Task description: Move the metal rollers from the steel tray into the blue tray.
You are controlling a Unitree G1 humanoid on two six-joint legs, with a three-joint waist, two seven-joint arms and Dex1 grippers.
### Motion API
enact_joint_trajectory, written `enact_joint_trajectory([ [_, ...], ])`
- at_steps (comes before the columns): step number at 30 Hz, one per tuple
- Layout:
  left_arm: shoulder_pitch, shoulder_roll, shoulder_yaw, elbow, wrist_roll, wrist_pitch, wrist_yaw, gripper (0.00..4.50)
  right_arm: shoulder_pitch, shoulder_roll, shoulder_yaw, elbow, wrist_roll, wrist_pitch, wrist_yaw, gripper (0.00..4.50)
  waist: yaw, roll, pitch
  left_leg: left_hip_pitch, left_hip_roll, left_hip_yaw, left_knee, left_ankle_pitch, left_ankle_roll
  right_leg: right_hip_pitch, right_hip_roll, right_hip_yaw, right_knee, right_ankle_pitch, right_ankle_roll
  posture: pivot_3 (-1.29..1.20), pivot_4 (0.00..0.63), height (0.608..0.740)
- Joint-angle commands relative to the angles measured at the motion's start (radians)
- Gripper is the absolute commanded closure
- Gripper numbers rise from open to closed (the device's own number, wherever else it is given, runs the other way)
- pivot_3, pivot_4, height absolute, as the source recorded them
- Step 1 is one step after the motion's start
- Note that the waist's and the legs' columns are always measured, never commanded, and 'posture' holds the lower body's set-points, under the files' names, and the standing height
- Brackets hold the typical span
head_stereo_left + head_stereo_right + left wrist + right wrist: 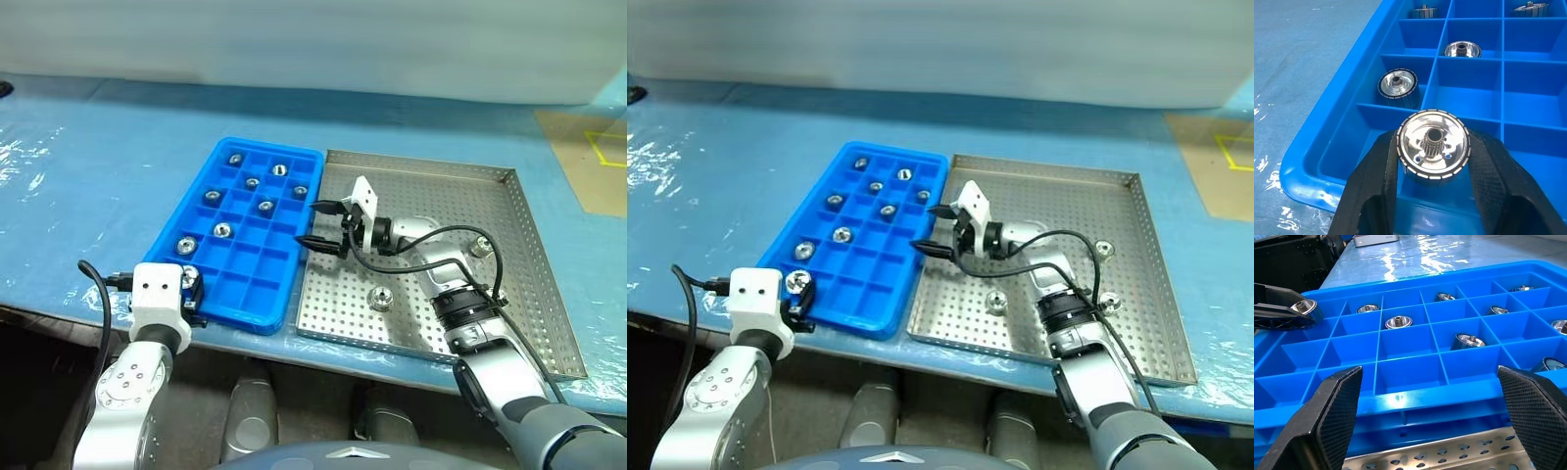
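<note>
Nearest to me is my left hand [1432, 196], and its two fingers pinch one metal roller [1433, 145] by the sides, with the toothed hub turned toward the wrist camera. It hangs over the near left corner of the blue tray [257, 311]. I judge the step is to set this roller down into the corner compartment under it, which looks free. To do it well I would lower it until it is inside the walls, keep it away from the dividers, and only then let the fingers part, so that it does not bounce into the next cell, where another roller [1398, 85] already lies.

My right hand [327, 226] is spread wide and holds nothing. It stands over the left edge of the steel tray [509, 178], pointing toward the blue one.

In the blue tray I count about eight rollers, each in its own compartment, mostly in the far and middle rows; several near cells have none. On the perforated floor of the steel tray I see one roller [380, 298] near the front rim and one [481, 246] beside the right arm. A third may lie behind the wrist cable, but I cannot tell. Both trays rest side by side on the blue surface [88, 166].
</note>
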Motion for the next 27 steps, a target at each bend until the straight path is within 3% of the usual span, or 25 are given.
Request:
enact_joint_trajectory([
  [1,-0.007,0.011,0.023,0.006,-0.009,0.014,-0.002,1.52,-0.025,0.004,-0.002,-0.012,0.005,-0.018,0.011,0.00,0.001,0.000,0.000,0.000,0.000,0.000,0.000,0.000,0.000,0.000,0.000,0.000,0.000,0.000,0.000,0.44,0.150,0.740],
  [6,-0.055,0.042,0.010,0.005,-0.024,0.053,-0.021,0.02,-0.019,0.000,-0.006,-0.016,0.001,-0.018,0.011,0.00,0.002,0.000,0.000,0.000,0.000,0.000,0.000,0.000,0.000,0.000,0.000,0.000,0.001,0.000,0.000,0.43,0.150,0.740],
  [17,-0.257,0.102,-0.025,0.013,-0.109,0.010,-0.111,0.02,0.024,-0.036,-0.032,-0.114,0.030,0.044,0.005,0.00,0.000,0.000,0.000,0.000,0.000,0.000,0.001,0.001,-0.001,0.000,0.000,0.000,0.002,0.000,0.000,0.36,0.150,0.740],
  [27,-0.446,0.192,-0.095,0.212,-0.193,-0.149,-0.278,0.02,0.171,-0.182,-0.064,-0.396,0.073,0.187,-0.005,0.00,-0.020,0.000,0.000,0.003,0.000,0.000,0.002,0.002,-0.003,0.001,0.000,0.001,0.004,0.000,0.000,0.17,0.150,0.740],
])
